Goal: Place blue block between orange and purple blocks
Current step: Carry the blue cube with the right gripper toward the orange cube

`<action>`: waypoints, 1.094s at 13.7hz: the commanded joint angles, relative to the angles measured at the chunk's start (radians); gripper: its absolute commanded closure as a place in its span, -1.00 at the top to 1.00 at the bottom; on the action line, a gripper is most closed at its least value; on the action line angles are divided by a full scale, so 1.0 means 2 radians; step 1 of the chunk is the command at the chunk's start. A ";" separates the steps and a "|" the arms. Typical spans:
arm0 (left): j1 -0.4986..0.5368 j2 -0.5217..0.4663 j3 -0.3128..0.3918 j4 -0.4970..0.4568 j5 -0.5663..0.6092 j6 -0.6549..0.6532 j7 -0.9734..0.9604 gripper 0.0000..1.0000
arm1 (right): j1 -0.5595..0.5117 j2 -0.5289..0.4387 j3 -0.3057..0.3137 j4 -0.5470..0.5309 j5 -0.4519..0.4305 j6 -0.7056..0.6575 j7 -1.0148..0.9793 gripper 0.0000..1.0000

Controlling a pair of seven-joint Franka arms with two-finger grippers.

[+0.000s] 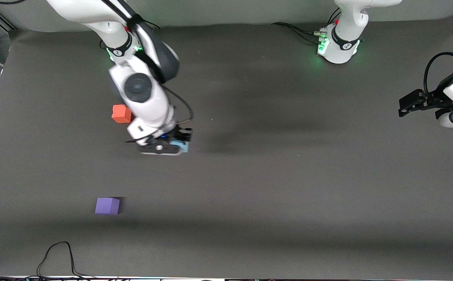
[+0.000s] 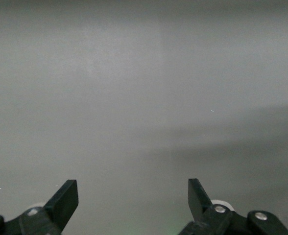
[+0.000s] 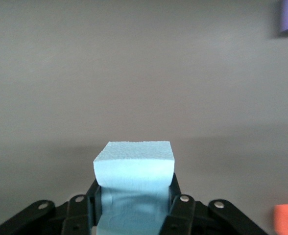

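— Start from the right arm's end of the bench: what do you see?

— The purple block sits on the grey surface, nearest the front camera of the three cubes. The orange block sits well apart from it, farther from the camera, partly tucked under the right arm's wrist.

— And the blue block?

— It is pinched in the right gripper. Its jaws are pressed against two sides of the cube, and the foam bulges a little above the pads. From the front only a sliver of light blue shows under the hand, well above the bench, just beside the orange block and toward the left arm's end from it.

— So not between the two yet?

— No, it lies off the line between orange and purple, still in the grip.

— The other arm?

— The left gripper waits at the left arm's edge of the bench, jaws spread wide with only bare grey surface between the fingertips.
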 commanded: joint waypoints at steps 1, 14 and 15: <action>0.003 -0.004 -0.004 -0.008 0.007 0.008 0.009 1.00 | -0.002 -0.054 -0.064 -0.016 0.067 -0.027 -0.098 -0.06; 0.007 0.005 -0.003 -0.006 0.007 0.017 0.022 1.00 | -0.001 -0.044 -0.208 -0.225 0.082 0.196 -0.256 -0.05; 0.007 0.005 -0.003 -0.006 0.007 0.017 0.020 1.00 | -0.001 -0.029 -0.208 -0.225 0.082 0.209 -0.257 -0.05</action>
